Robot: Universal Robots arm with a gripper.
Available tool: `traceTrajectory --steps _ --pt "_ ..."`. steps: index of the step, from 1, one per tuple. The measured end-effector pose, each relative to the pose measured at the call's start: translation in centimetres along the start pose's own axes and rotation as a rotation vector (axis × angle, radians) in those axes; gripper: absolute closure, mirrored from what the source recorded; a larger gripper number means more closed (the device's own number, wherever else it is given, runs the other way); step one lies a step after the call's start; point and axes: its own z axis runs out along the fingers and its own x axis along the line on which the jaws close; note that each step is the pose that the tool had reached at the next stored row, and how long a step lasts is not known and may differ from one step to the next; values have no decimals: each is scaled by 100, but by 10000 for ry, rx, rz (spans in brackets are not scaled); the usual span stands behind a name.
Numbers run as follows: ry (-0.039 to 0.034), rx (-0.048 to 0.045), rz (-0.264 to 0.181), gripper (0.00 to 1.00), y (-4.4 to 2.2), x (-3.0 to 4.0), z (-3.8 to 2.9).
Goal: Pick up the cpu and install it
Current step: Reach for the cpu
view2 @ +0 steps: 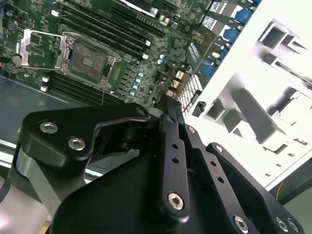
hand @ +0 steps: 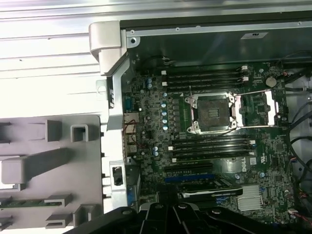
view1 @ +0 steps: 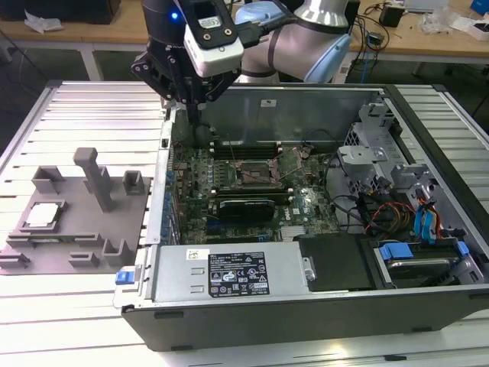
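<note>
- Black gripper (view1: 193, 111) hangs from the pale grey and blue arm (view1: 313, 38), which comes in at twelve o'clock in the exterior view. The gripper points down over the open computer case (view1: 306, 306), at that case's ten o'clock corner.
- Its fingers come together to one narrow tip with nothing between them.
- The cpu (view1: 42, 215) lies flat on the grey tray (view1: 76, 229), well apart from the gripper and toward eight o'clock from it. The tray sits on the ribbed metal table (view1: 92, 107) at the case's nine o'clock side.
- The socket (view1: 256, 174) on the green board (view1: 306, 202) lies toward five o'clock from the gripper, near but not under it.
- In the second wrist view, the gripper (view2: 166, 103) is seen from behind its linkages, with its fingers (view2: 170, 146) pressed close and gripping nothing. Beyond the tip are the board (view2: 146, 58) with the socket (view2: 87, 61) and the brightly lit tray (view2: 253, 112).
- In the first wrist view, the socket (hand: 212, 113) is seen square-on, with bare contacts and its metal frame (hand: 256, 109) folded open beside it. The exterior view does not make this plain. The tray's upright blocks (hand: 53, 161) stand outside the case wall, and the gripper (hand: 170, 209) shows as a dark edge.
</note>
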Motion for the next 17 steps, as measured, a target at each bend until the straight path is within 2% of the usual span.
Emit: traceTrajectory --steps 14,17 --pt "-29 -2 -1 89 -23 308 -8" --pt "-36 -3 -3 89 -30 400 -11"
